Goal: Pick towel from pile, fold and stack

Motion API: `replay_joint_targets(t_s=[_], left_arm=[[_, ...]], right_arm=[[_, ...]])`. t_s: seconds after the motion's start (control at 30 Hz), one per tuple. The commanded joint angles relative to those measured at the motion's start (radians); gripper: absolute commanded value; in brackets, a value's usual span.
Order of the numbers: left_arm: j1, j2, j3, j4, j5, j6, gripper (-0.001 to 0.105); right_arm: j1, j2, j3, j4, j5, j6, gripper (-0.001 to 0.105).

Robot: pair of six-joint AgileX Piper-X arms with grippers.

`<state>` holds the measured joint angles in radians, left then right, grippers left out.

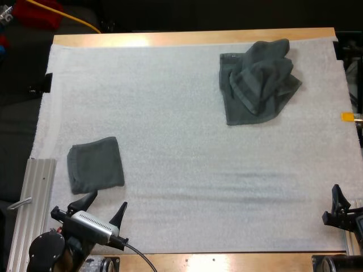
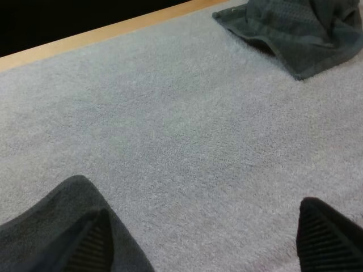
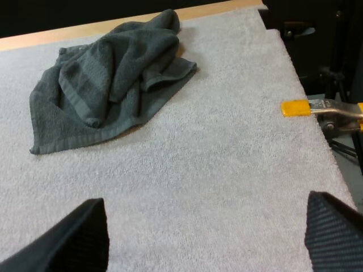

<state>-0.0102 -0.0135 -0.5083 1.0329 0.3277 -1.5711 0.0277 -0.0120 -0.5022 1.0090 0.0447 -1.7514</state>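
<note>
One dark grey-green towel looks done. The folded towel lies flat on the white mat, on the near left side. The left gripper sits just beside its near edge. Its two black fingers are spread wide and hold nothing, and one finger is right by the towel's edge. The other towel is not done yet. The crumpled towel lies in a bumpy heap at the far right of the mat, close to the wooden table edge and well apart from the folded one. The right gripper waits at the near right side of the mat, far from the heap. Its fingers are wide apart too, with nothing in them. So I think about half the job is finished. What is left is to pick up the crumpled towel, fold it neatly, and put it on top of the folded one to make a stack.
</note>
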Motion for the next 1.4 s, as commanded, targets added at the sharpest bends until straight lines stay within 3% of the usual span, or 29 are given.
replay_joint_targets(t_s=[0.0,0.53,0.87,1.37], left_arm=[[0.002,-0.139,-0.005,-0.018,0.005,-0.009,0.065],[0.0,-0.139,-0.004,-0.021,0.005,-0.009,0.065],[-0.088,-0.139,-0.004,-0.021,0.005,-0.009,0.065],[-0.088,-0.139,-0.004,-0.021,0.005,-0.009,0.065]], right_arm=[[0.002,-0.04,-0.007,-0.011,-0.003,-0.001,0.07],[0.002,-0.04,-0.007,-0.011,-0.003,-0.001,0.07],[0.002,-0.04,-0.007,-0.011,-0.003,-0.001,0.07],[0.002,-0.04,-0.007,-0.011,-0.003,-0.001,0.07]])
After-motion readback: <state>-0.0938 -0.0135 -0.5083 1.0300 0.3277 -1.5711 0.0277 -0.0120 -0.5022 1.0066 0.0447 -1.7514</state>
